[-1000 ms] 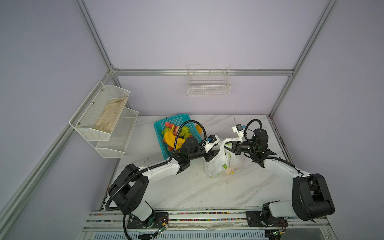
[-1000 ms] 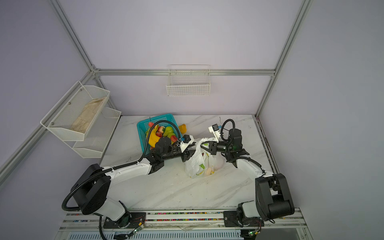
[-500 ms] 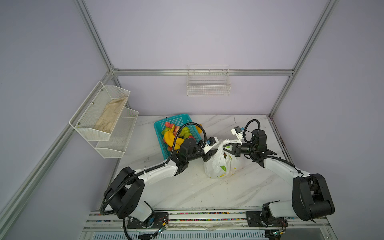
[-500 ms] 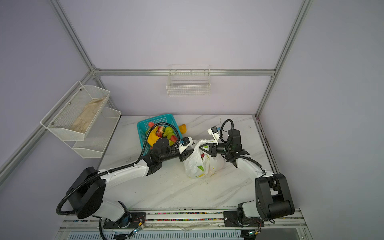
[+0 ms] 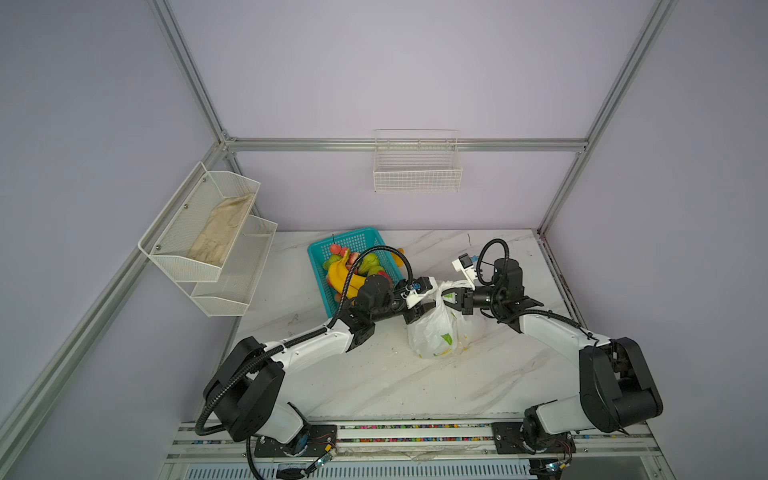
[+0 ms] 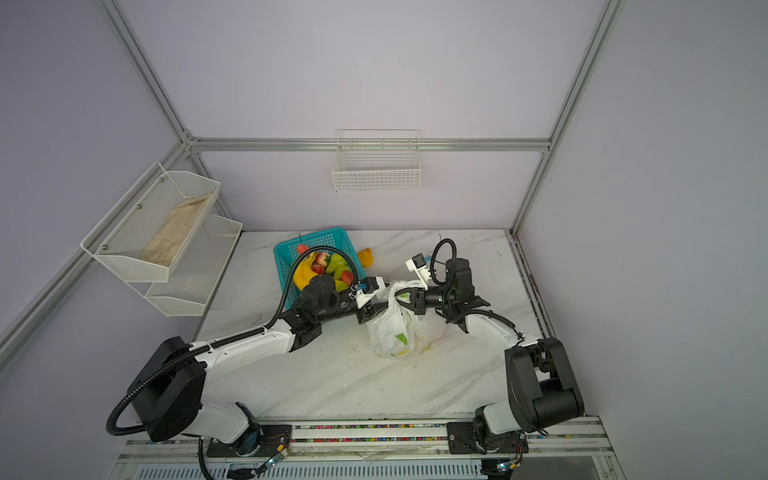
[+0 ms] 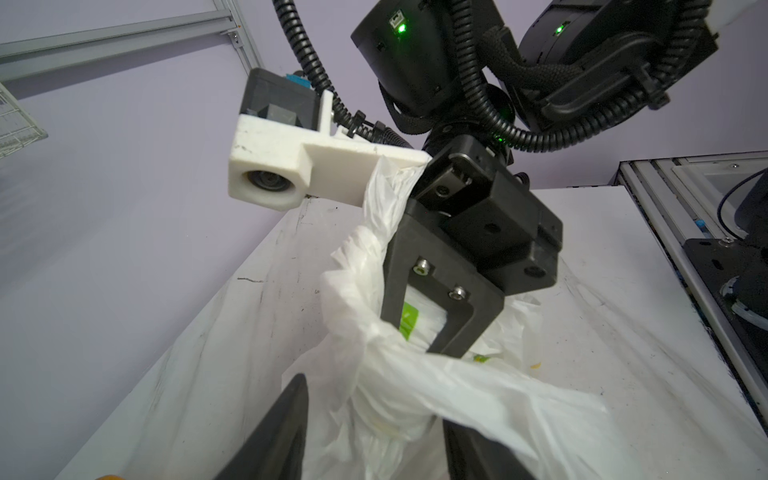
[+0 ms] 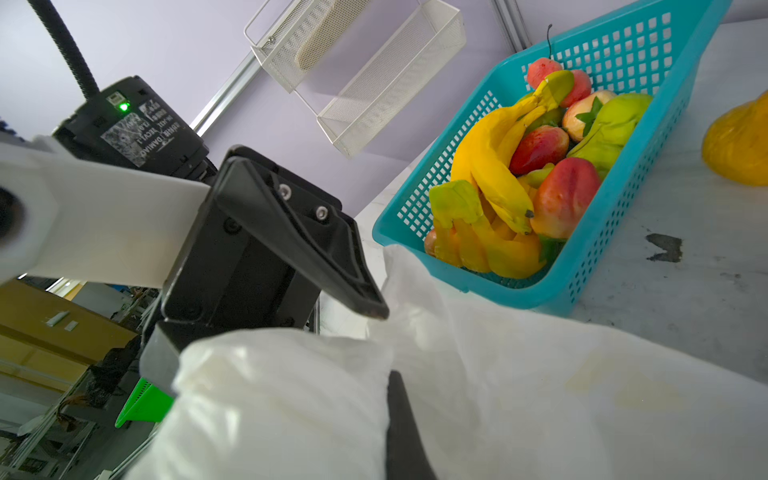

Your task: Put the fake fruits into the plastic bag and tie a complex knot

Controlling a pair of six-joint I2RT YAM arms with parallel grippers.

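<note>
The white plastic bag (image 5: 434,336) (image 6: 392,332) stands on the marble table between my two grippers. My right gripper (image 5: 452,300) (image 6: 406,297) (image 7: 415,347) is shut on a handle strip of the bag. My left gripper (image 5: 420,311) (image 6: 376,311) (image 7: 374,401) is open, its jaws on either side of the knot (image 7: 376,370), a twisted bunch of white handle strips. Plastic drapes over my right gripper (image 8: 388,384) in its wrist view and hides one finger. Several fake fruits (image 5: 349,270) (image 6: 326,270) (image 8: 519,166) lie in the teal basket. What is inside the bag is mostly hidden.
The teal basket (image 5: 320,266) (image 8: 615,232) stands just behind my left arm. One orange fruit (image 6: 365,257) (image 8: 739,145) lies on the table beside it. A white two-tier rack (image 5: 208,245) holding a beige cloth hangs at the left, and a wire basket (image 5: 417,174) hangs on the back wall.
My left gripper has stayed almost in place by the bag's neck, and the bag top has been drawn tighter between the grippers. My right gripper has stayed shut and has barely moved.
</note>
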